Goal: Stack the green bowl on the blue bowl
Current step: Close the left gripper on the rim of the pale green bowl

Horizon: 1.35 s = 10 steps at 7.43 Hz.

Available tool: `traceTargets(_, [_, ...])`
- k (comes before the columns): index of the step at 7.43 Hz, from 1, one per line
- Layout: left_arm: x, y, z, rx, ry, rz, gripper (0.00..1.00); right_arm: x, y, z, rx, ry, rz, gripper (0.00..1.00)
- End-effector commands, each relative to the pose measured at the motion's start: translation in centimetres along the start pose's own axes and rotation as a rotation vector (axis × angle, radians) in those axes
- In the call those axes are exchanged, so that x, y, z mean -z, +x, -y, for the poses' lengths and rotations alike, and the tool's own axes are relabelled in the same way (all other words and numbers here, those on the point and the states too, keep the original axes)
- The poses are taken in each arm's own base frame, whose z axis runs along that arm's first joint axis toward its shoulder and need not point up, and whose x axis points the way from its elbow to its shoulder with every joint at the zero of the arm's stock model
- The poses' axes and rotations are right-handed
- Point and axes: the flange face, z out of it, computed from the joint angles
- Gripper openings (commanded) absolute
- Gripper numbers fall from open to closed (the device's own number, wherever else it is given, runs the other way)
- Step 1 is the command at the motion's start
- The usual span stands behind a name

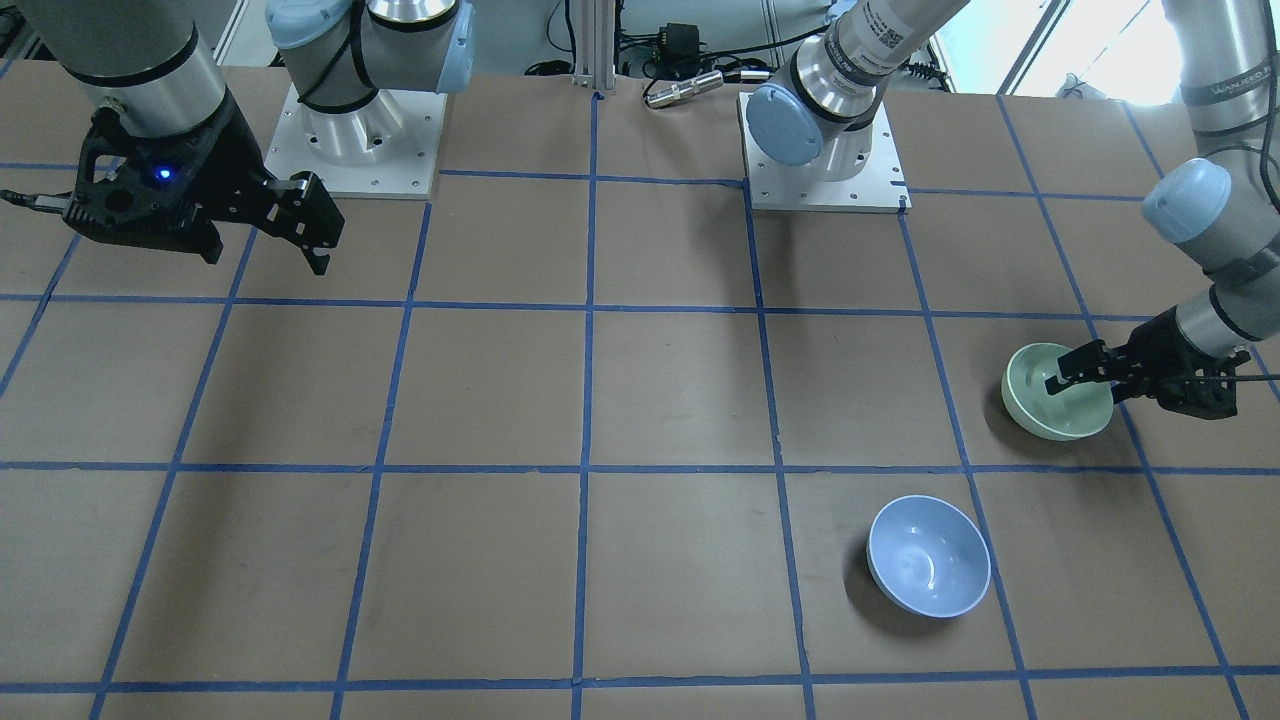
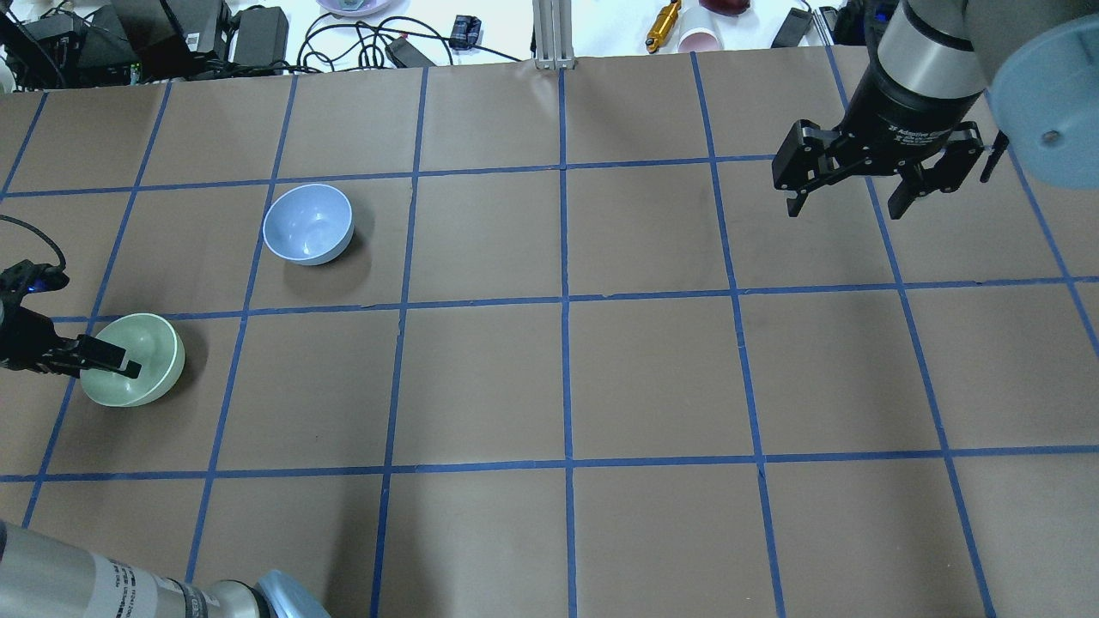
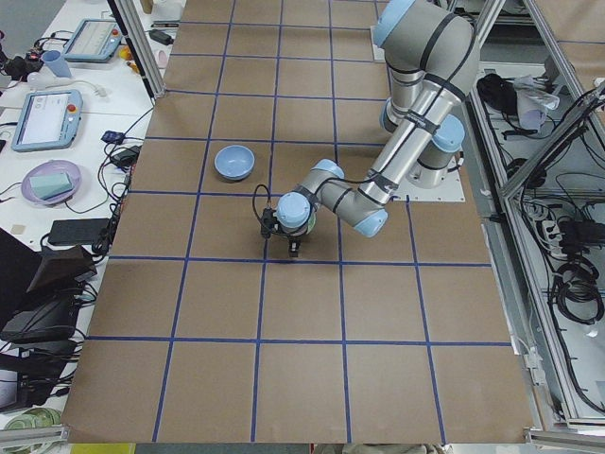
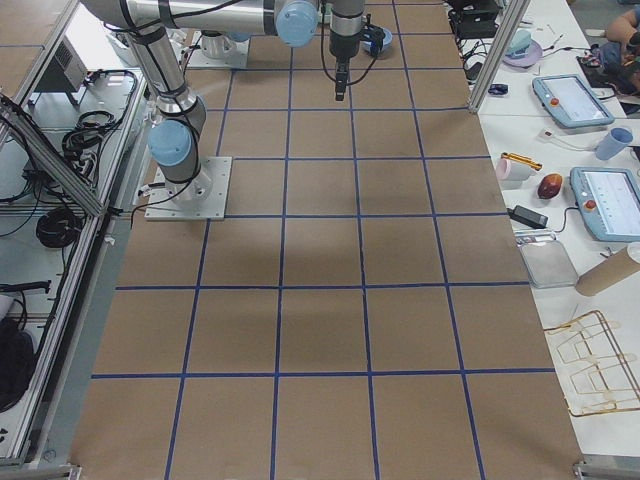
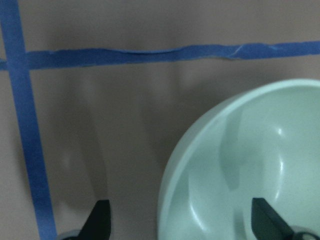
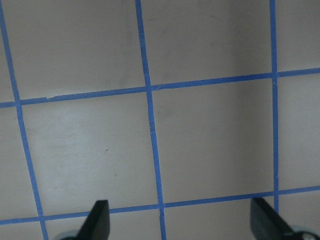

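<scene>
Straddling the green bowl's (image 1: pixel 1048 412) rim on the table's (image 1: pixel 680 390) left side, left gripper (image 1: pixel 1072 368) is held wide. Blue bowl (image 1: pixel 928 556) is set apart. Right gripper (image 2: pixel 846 210) is spread wide.

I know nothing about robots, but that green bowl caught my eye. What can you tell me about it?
The green bowl is small, round, pale mint, glossy like plastic, empty. It sits upright on the brown table beside a blue tape line, apart from the blue bowl. The open left gripper straddles its rim, one finger inside, one outside.
</scene>
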Motion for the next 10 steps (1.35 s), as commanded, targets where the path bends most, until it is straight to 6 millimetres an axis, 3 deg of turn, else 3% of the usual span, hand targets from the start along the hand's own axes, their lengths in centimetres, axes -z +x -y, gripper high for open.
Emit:
traceTargets(1, [-0.4,-0.1,0.0,0.004,-0.002,-0.007,0.8,0.0,0.0,0.0,0.0,0.001,0.0,1.0])
traceTargets(5, [-0.2,0.0,0.1,-0.001,-0.002,-0.008,0.09,0.0,0.0,0.0,0.0,0.001,0.0,1.0])
traceTargets(10, [1.7,0.5,0.2,-0.008,0.012,0.016,0.0,0.0,0.0,0.0,0.0,0.001,0.0,1.0])
